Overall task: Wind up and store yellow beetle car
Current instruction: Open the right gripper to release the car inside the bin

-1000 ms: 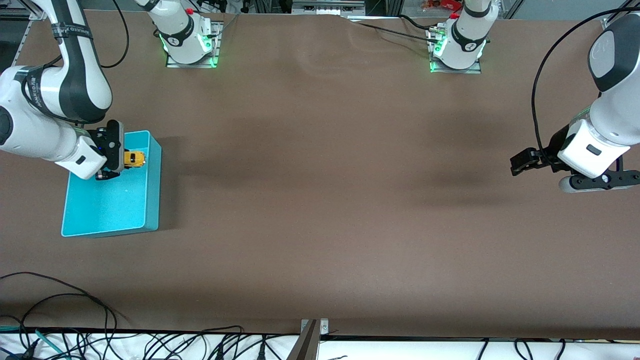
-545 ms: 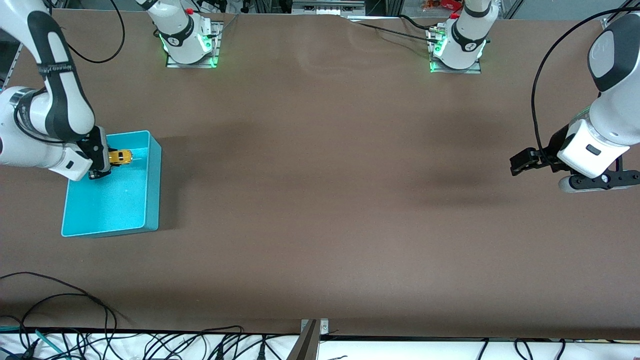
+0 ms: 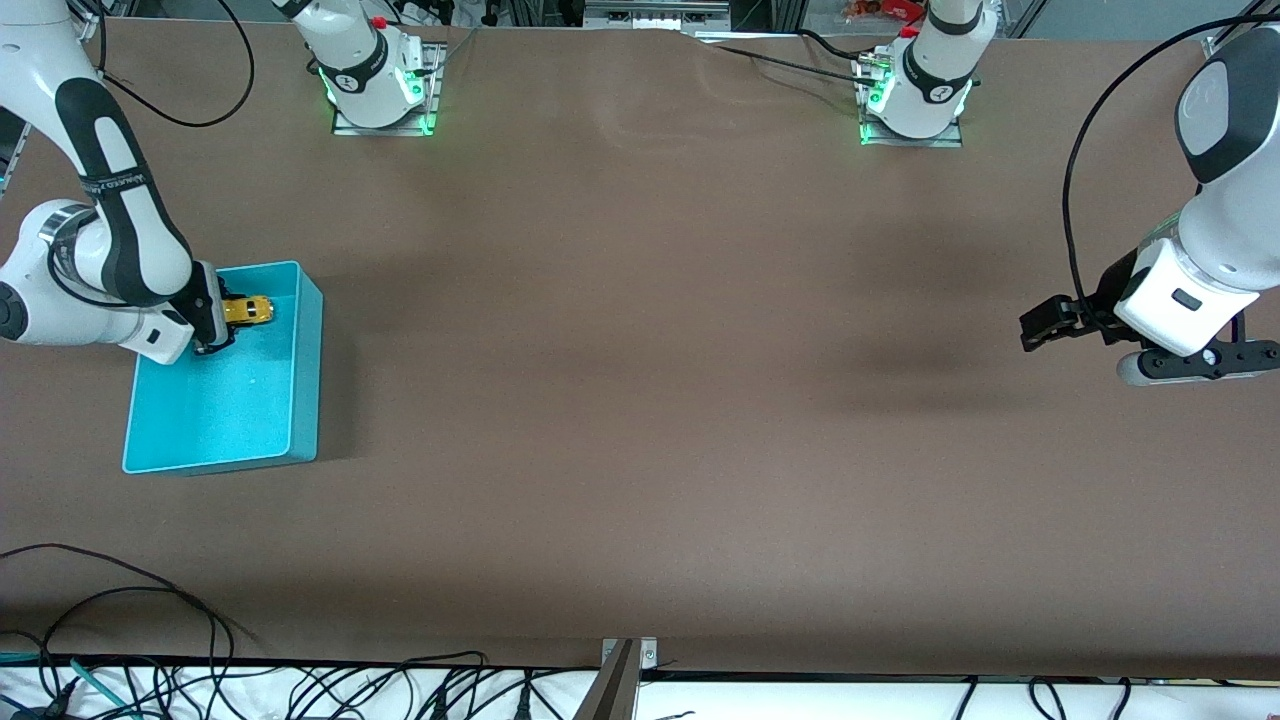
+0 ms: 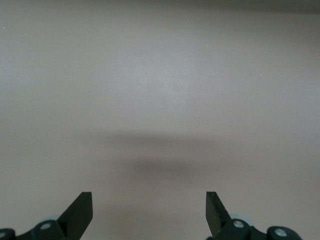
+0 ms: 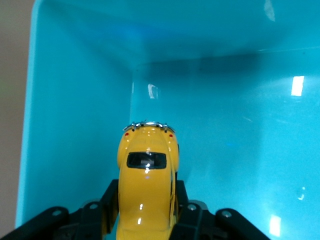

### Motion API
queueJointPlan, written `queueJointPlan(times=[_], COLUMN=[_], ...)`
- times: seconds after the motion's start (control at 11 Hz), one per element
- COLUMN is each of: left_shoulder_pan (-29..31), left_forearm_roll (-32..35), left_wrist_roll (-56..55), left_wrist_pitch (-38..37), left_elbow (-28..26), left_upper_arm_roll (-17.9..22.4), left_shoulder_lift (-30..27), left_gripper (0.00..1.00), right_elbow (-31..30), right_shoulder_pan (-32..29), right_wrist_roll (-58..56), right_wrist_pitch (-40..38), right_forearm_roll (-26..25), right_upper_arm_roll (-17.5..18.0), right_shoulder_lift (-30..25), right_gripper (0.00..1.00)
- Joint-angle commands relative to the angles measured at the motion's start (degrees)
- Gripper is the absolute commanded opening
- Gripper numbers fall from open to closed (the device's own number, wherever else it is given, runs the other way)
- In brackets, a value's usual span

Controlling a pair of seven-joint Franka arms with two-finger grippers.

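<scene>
My right gripper is shut on the yellow beetle car and holds it inside the teal bin, low over the end of the bin that lies farther from the front camera. In the right wrist view the car sits between the black fingers, its rear window and bumper pointing at the bin's corner. My left gripper is open and empty, hovering over the bare table at the left arm's end. The left wrist view shows its gripper over brown tabletop only.
The teal bin stands at the right arm's end of the brown table. Loose cables lie along the table's front edge. The two arm bases stand at the table's back edge.
My right gripper has carried the car lower into the bin and a little toward the right arm's end of the table. The left arm has not moved.
</scene>
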Motion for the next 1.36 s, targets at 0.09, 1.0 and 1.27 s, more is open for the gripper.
queueJointPlan(times=[0.09, 1.0, 1.27], left_shoulder_pan=[-0.02, -0.02, -0.02], left_forearm_roll=[-1.01, -1.01, -1.01], left_wrist_roll=[1.3, 1.3, 1.3], left_wrist_pitch=[-1.05, -1.05, -1.05], left_elbow=[1.08, 1.08, 1.17], left_upper_arm_roll=[0.09, 0.09, 0.09], left_shoulder_lift=[0.27, 0.27, 0.27], left_gripper=[1.0, 1.0, 1.0], right_elbow=[2.13, 4.6, 5.83], right_shoulder_pan=[-0.88, 6.84, 13.6], right_wrist_roll=[-1.43, 43.91, 68.37], right_wrist_pitch=[-1.41, -12.49, -13.53], right_forearm_roll=[2.66, 6.96, 7.58], right_upper_arm_roll=[0.8, 3.43, 3.79], right_shoulder_lift=[-0.35, -16.33, -21.35], right_gripper=[1.0, 1.0, 1.0])
